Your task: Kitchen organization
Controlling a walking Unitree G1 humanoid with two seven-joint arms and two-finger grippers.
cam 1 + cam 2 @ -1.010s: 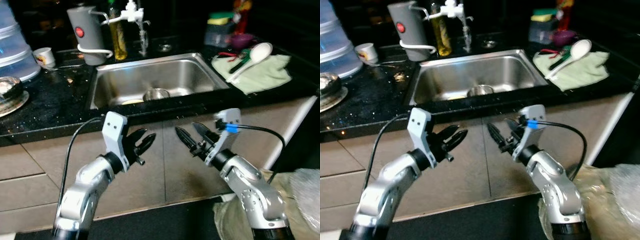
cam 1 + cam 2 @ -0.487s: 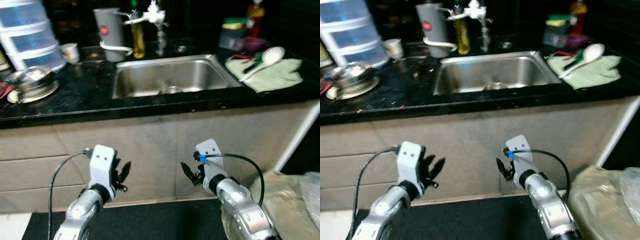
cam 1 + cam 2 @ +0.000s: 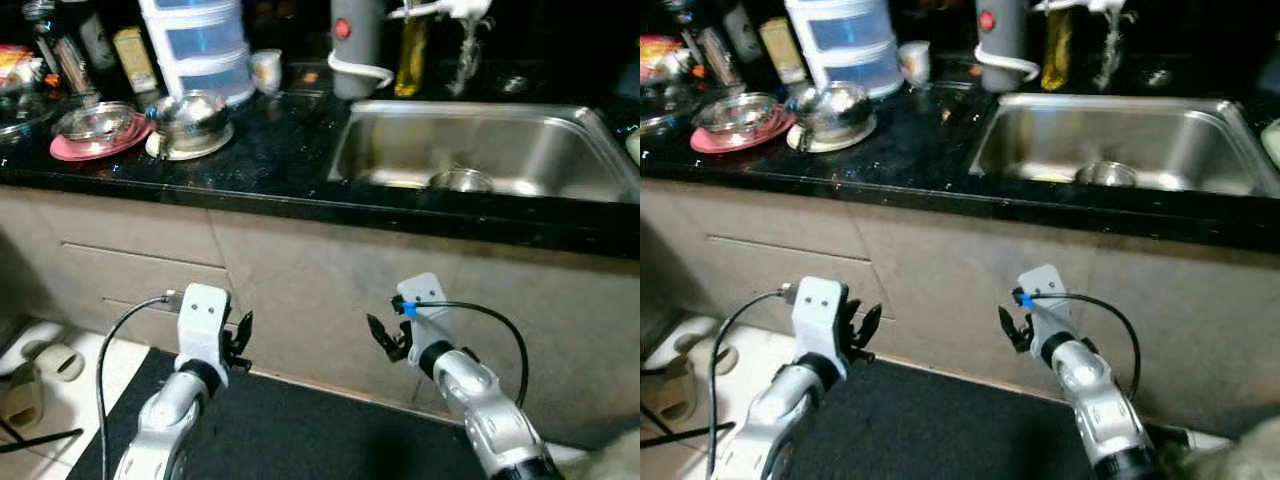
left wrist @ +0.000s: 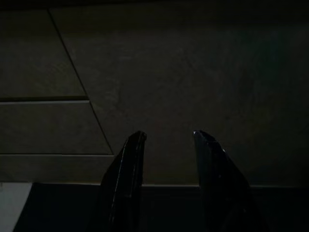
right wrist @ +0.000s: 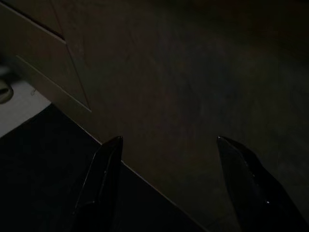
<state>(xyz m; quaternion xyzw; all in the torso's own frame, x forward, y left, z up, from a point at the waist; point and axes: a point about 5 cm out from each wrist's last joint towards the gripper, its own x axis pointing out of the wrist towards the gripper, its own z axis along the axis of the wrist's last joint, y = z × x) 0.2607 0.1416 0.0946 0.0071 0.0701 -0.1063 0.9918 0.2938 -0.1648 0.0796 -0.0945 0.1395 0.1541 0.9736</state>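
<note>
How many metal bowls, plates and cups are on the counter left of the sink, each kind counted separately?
Metal bowls: 2, one on the pink plate, one on the pale plate.
Plates: 2, pink and pale.
Cups: 1, white.
Total: 5.

One steel sink (image 3: 480,150) with one small steel bowl (image 3: 461,180) in it; one grey kettle (image 3: 356,40); one white cup (image 3: 266,70); one stacked plastic container (image 3: 196,45); one pink plate (image 3: 95,145); two steel bowls on the counter (image 3: 95,120) (image 3: 192,110); two slippers (image 3: 35,375) on the floor; two grippers, left gripper (image 3: 240,340) and right gripper (image 3: 385,338)
</note>
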